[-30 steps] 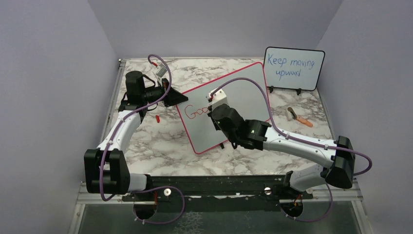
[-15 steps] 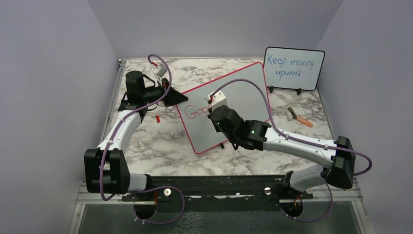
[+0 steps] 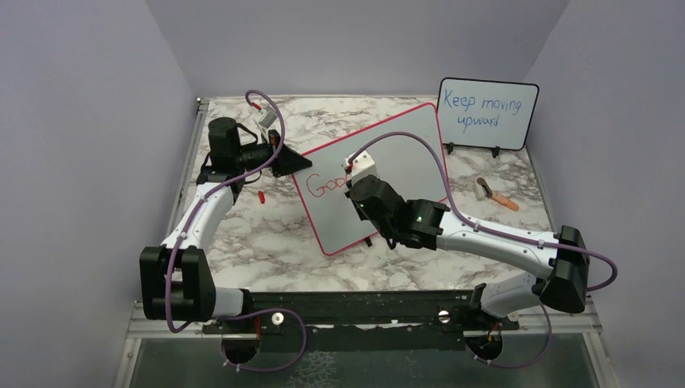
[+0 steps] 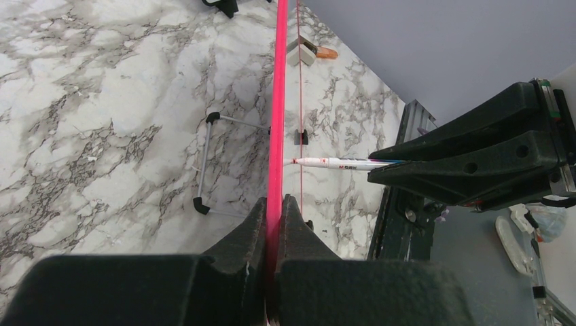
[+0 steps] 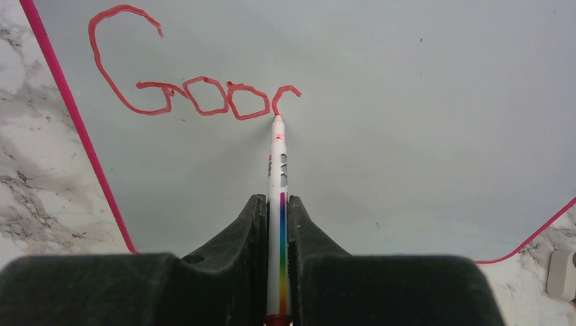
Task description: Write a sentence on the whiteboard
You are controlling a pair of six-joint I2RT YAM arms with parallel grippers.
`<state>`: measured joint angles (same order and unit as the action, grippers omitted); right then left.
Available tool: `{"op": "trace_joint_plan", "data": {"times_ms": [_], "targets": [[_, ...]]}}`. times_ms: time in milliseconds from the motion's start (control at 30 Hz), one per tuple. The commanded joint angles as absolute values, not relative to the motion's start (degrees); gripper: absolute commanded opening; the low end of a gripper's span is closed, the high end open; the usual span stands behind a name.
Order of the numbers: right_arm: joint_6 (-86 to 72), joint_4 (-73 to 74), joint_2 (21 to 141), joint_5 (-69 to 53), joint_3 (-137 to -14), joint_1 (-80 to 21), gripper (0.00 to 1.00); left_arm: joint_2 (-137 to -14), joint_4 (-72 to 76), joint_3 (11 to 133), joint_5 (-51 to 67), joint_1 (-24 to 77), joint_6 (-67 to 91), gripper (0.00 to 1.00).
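Note:
The whiteboard (image 3: pixel 404 149), white with a thin red-pink frame, stands tilted on the marble table. My left gripper (image 3: pixel 299 164) is shut on its left edge; the left wrist view shows the jaws (image 4: pixel 275 204) pinching the pink frame (image 4: pixel 278 81). My right gripper (image 3: pixel 352 176) is shut on a white marker (image 5: pixel 278 159) with a rainbow stripe. The marker's tip touches the whiteboard (image 5: pixel 421 102). The sentence (image 5: pixel 197 95) reads "Goo" in red, followed by a short curved stroke at the tip. The marker (image 4: pixel 333 163) also shows from the side in the left wrist view.
A smaller black-framed board (image 3: pixel 487 109) with blue writing stands at the back right. An orange-handled object (image 3: pixel 494 194) lies on the table to the whiteboard's right. A small red cap (image 3: pixel 262 196) lies left of the board. Wire stand feet (image 4: pixel 204 204) prop the board from behind.
My right gripper has shifted slightly down with the marker on the board. The left arm and the whiteboard have not moved.

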<state>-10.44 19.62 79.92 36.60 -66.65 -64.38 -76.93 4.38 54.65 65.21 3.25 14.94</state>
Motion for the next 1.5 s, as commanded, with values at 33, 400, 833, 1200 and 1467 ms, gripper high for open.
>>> {"op": "trace_joint_plan", "data": {"times_ms": [33, 400, 833, 1200, 1467], "targets": [[-10.38, 21.08, 79.62, 39.49, -65.98, -63.56, 0.01, -78.43, 0.43, 54.14, 65.50, 4.92, 10.06, 0.00], [-10.20, 20.92, 79.51, 39.78, -66.42, -63.33, 0.01, -78.32, 0.44, 54.14, 65.57, 4.92, 10.02, 0.00], [-9.71, 19.69, 78.36, 40.18, -66.45, -62.97, 0.01, -78.31, 0.36, 54.14, 65.61, 4.93, 10.10, 0.00], [-8.17, 15.68, 75.10, 37.71, -67.33, -62.93, 0.01, -78.31, 0.41, 54.13, 65.50, 4.92, 10.11, 0.00], [-5.64, 13.14, 76.66, 36.92, -69.86, -62.50, 0.01, -78.40, 0.40, 54.09, 65.58, 4.99, 10.11, 0.00]]}}
